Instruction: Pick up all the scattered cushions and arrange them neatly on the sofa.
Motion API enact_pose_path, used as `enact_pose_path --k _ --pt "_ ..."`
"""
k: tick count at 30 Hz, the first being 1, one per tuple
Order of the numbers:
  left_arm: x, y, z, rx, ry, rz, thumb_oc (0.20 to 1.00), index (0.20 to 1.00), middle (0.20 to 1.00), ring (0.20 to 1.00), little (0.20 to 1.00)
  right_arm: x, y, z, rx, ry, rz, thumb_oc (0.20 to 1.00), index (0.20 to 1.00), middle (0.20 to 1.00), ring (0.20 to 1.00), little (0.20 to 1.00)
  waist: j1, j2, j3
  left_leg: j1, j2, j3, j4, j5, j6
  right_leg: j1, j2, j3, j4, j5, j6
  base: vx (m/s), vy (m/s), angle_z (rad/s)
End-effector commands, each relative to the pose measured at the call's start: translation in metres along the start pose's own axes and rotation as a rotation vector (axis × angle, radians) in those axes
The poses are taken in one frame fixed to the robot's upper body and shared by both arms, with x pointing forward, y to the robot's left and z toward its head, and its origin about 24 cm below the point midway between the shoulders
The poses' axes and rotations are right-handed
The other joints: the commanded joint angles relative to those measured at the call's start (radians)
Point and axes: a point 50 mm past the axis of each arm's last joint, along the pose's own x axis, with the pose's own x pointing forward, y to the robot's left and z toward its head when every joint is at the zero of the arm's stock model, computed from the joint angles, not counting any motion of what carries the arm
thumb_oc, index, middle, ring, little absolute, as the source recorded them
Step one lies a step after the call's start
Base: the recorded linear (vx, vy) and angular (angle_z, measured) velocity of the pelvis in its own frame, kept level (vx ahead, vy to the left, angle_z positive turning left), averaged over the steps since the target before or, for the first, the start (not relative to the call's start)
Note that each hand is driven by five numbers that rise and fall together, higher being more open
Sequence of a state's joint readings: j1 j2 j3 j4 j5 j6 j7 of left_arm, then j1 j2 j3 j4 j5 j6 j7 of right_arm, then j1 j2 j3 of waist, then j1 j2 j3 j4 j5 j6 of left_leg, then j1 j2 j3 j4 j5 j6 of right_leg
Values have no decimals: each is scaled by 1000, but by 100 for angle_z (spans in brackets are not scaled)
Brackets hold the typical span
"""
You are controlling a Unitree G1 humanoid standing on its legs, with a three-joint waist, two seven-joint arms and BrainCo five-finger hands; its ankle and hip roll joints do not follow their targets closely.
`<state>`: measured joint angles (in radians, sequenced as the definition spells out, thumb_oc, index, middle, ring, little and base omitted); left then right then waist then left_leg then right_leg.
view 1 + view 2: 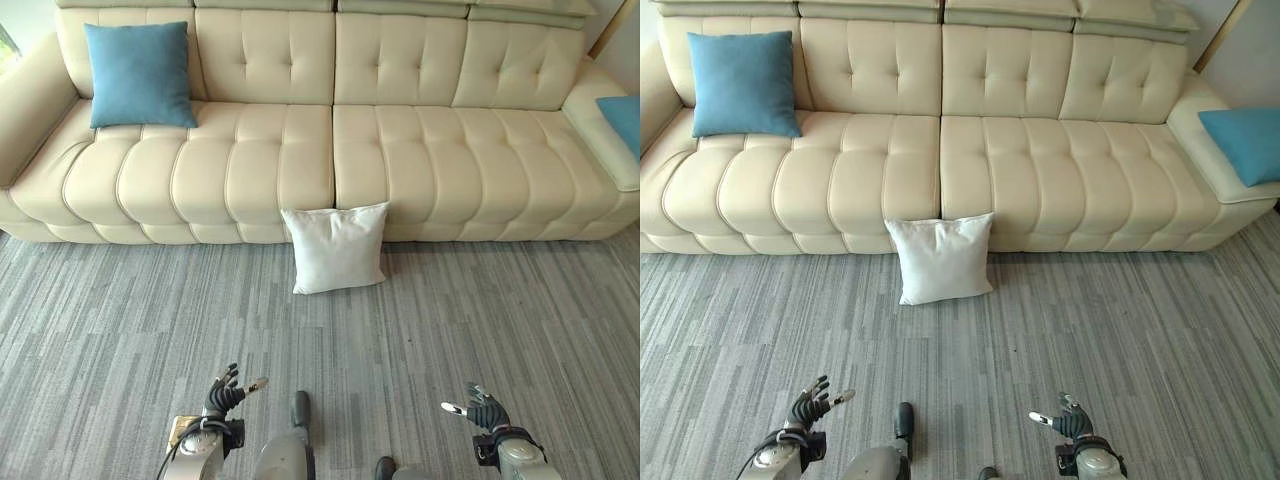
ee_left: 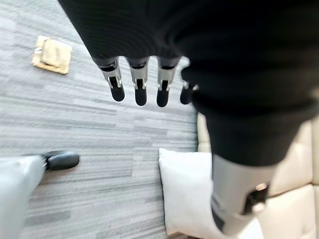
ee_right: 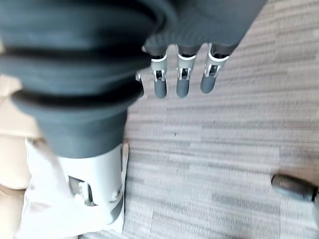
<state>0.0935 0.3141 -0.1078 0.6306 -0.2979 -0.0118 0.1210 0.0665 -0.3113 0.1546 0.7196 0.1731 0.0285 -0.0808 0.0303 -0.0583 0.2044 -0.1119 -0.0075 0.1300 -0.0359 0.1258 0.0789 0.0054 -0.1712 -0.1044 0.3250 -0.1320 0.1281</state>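
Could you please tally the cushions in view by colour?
Blue cushions: 2, one on the sofa's left seat, one on its right arm.
White cushion: 1, on the floor against the sofa front.
Total: 3.

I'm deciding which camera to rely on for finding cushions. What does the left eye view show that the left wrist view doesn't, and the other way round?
The left eye view alone shows the whole sofa, a blue cushion standing against its backrest at the left end, another blue cushion at the right end, and the right hand, open. The left wrist view alone shows the whole of a small tan plate on the carpet. Both show the white cushion leaning against the sofa front on the carpet, and the left hand, open and empty.
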Motion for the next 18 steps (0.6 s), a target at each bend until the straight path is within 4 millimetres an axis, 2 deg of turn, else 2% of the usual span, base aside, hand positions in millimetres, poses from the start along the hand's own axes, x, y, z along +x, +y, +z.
enact_pose_path --k 1,4,5,7,10,13,16,18 --pt "-2 14 9 24 -55 27 1000 1000 1000 1000 1000 5 -3 25 -41 -87 -3 1000 1000 1000 1000 1000 15 -8 7 37 39 -22 51 -134 -77 -6 4 8 64 145 35 228 153 7" --pt "-2 13 11 28 -65 20 1000 1000 1000 1000 1000 5 -1 22 -32 -80 1 1000 1000 1000 1000 1000 2 5 14 84 36 -23 25 -149 -70 -58 4 -5 88 146 23 227 71 -5" --pt "-2 12 14 32 -79 13 1000 1000 1000 1000 1000 6 -1 25 -29 -88 1 1000 1000 1000 1000 1000 -10 15 20 123 39 -24 7 -165 -72 -90 6 -44 25 124 12 269 -5 13" --pt "-1 11 18 30 -91 9 1000 1000 1000 1000 1000 6 -2 29 -31 -99 -4 1000 1000 1000 1000 1000 -24 22 32 161 42 -27 -7 -183 -78 -135 24 -75 -63 108 6 313 -46 7" --pt "0 10 24 17 -113 15 1000 1000 1000 1000 1000 6 -3 33 -30 -112 -11 1000 1000 1000 1000 1000 -45 16 43 210 37 -33 -13 -207 -91 -179 42 -104 -205 140 21 242 -91 2" --pt "1 7 33 7 -152 5 1000 1000 1000 1000 1000 5 -5 32 -29 -116 -18 1000 1000 1000 1000 1000 -66 14 45 245 43 -47 -8 -234 -104 -179 52 -96 -249 151 24 329 -195 5" --pt "0 3 32 -9 -154 -10 1000 1000 1000 1000 1000 4 -9 28 -5 -110 -31 1000 1000 1000 1000 1000 -75 17 23 274 63 -50 21 -266 -119 -142 66 -84 -242 139 -7 328 -189 26" --pt "0 0 30 -33 -139 -16 1000 1000 1000 1000 1000 5 -14 29 8 -112 -42 1000 1000 1000 1000 1000 -81 26 17 257 79 -59 112 -260 -137 -117 80 -88 -237 115 -31 284 -195 17"
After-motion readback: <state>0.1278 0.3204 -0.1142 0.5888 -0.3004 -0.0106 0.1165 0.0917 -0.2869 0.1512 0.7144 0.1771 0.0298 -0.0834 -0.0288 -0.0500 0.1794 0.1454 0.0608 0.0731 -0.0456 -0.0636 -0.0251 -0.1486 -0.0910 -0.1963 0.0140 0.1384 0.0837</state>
